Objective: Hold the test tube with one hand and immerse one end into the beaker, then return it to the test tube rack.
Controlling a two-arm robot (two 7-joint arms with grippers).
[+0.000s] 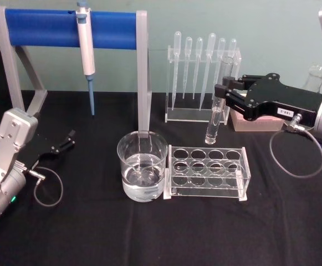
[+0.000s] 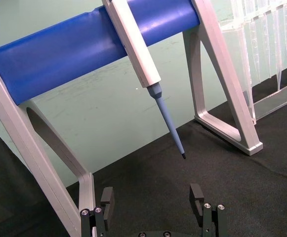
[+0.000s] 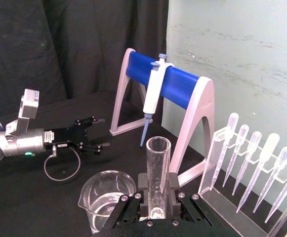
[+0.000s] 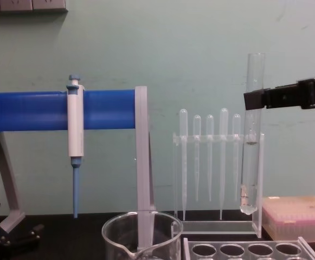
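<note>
Chest view: right gripper [image 4: 253, 101] clamped on test tube [image 4: 251, 162], upright, raised behind-right of beaker [image 4: 141, 234]. I centre tube over beaker mouth, lower slowly, vertical. Left gripper [image 1: 65, 142] open, idle left of beaker.

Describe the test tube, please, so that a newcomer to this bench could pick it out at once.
Right of the blue-barred stand is a clear pipette rack. Before it the right gripper holds the test tube upright in the air; the left gripper rests open far left. Unlike the thin bulb-topped pipettes, the tube is wider, open-topped, round-bottomed glass.
</note>
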